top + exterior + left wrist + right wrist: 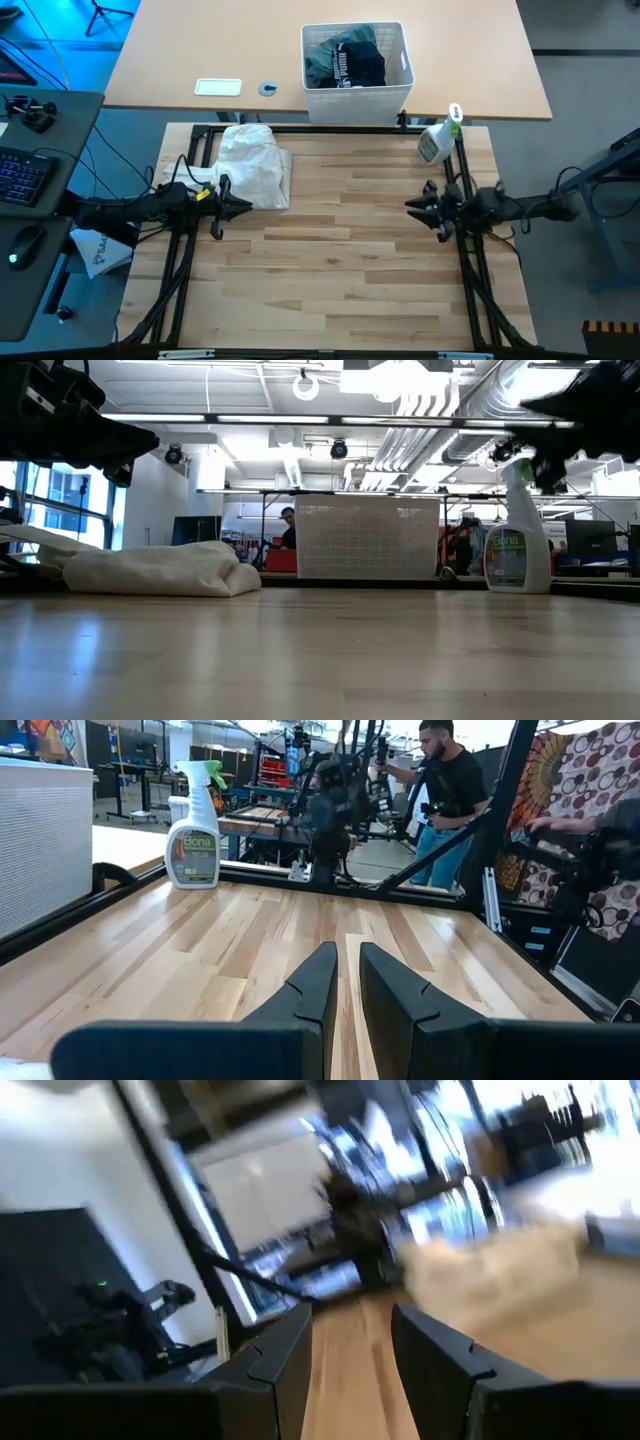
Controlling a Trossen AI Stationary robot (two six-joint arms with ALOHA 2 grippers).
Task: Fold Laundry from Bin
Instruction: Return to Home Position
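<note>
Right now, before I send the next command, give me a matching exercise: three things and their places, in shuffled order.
1 crumpled white cloth
2 white plastic spray bottle with green trigger
3 dark garments

A inside the white lattice plastic bin
B light wooden table, right corner nearest the bin
C wooden table, left side nearest the bin

Pairs: 1-C, 2-B, 3-A

The bin (357,100) is white with fine lattice sides; inside, a black piece (362,62) with white letters and a grey-green piece (318,68). The cloth (255,168) is white, the tabletop (350,265) pale striped wood.
</note>
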